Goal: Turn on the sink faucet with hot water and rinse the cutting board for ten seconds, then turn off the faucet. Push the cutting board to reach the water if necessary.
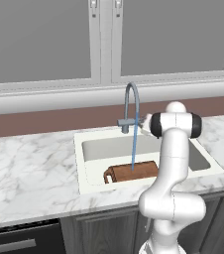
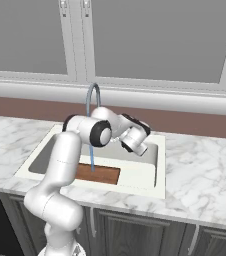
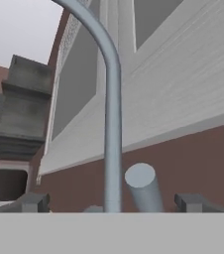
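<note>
Left base view: the sink faucet [image 1: 130, 106] stands at the back rim of the sink [image 1: 84, 186], gooseneck arching forward, short side lever pointing right at its base. The water [image 1: 133, 149] falls as a thin pale-blue stream from the spout straight onto the cutting board [image 1: 134, 172], which lies flat in the front part of the basin with its handle loop toward the left. The white arm rises in front of the sink's right half; its wrist sits just right of the faucet base. Right base view: the gripper [image 2: 141, 148] hangs over the basin, right of the faucet [image 2: 91, 100]; its fingers cannot be made out here. Stream [image 2: 92, 159] lands on the board [image 2: 102, 174], partly hidden behind the arm. Marble counter [image 2: 205, 170] runs on either side. Hand view: two dark fingertips [image 3: 32, 203] stand spread well apart, nothing between them gripped; the faucet's pipe [image 3: 112, 149] and the lever stub [image 3: 143, 188] rise in the gap, close ahead.
</note>
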Robot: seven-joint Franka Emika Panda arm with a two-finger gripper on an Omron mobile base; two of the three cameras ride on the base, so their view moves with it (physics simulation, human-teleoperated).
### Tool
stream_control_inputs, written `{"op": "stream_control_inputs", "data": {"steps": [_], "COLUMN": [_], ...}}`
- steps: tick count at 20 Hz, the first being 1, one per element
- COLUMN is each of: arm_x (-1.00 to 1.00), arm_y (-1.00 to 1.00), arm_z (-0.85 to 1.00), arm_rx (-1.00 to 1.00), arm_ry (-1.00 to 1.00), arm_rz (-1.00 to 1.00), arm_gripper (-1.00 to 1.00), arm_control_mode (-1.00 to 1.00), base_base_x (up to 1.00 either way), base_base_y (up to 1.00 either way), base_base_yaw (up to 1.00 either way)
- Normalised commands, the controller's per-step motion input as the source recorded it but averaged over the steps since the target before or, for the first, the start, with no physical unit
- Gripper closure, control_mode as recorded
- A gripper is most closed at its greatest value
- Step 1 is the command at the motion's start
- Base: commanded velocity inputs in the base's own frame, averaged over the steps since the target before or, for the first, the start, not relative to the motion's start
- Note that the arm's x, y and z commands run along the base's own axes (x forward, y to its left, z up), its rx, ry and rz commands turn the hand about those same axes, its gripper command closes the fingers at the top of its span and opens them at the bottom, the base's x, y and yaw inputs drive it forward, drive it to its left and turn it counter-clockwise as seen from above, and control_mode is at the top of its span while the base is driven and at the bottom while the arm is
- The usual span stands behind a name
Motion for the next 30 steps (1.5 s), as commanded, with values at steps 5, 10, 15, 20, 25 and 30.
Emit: {"op": "stream_control_inputs", "data": {"steps": [5, 10, 15, 20, 25, 30], "arm_x": [0.10, 0.09, 0.09, 0.12, 0.09, 0.02], "arm_y": [0.32, 0.26, 0.21, 0.29, 0.32, 0.50], "arm_z": [0.11, 0.07, 0.07, 0.29, 0.48, 0.35], "arm_rx": [-0.12, -0.09, -0.08, -0.12, -0.13, -0.20], "arm_ry": [0.00, 0.00, 0.01, 0.09, 0.16, 0.19], "arm_rz": [0.06, 0.06, 0.07, 0.08, 0.07, 0.03], "arm_gripper": [-1.00, -1.00, -1.00, -1.00, -1.00, -1.00], "arm_control_mode": [-1.00, -1.00, -1.00, -1.00, -1.00, -1.00], "base_base_x": [0.00, 0.00, 0.00, 0.00, 0.00, 0.00], "base_base_y": [0.00, 0.00, 0.00, 0.00, 0.00, 0.00], "base_base_yaw": [0.00, 0.00, 0.00, 0.00, 0.00, 0.00]}}
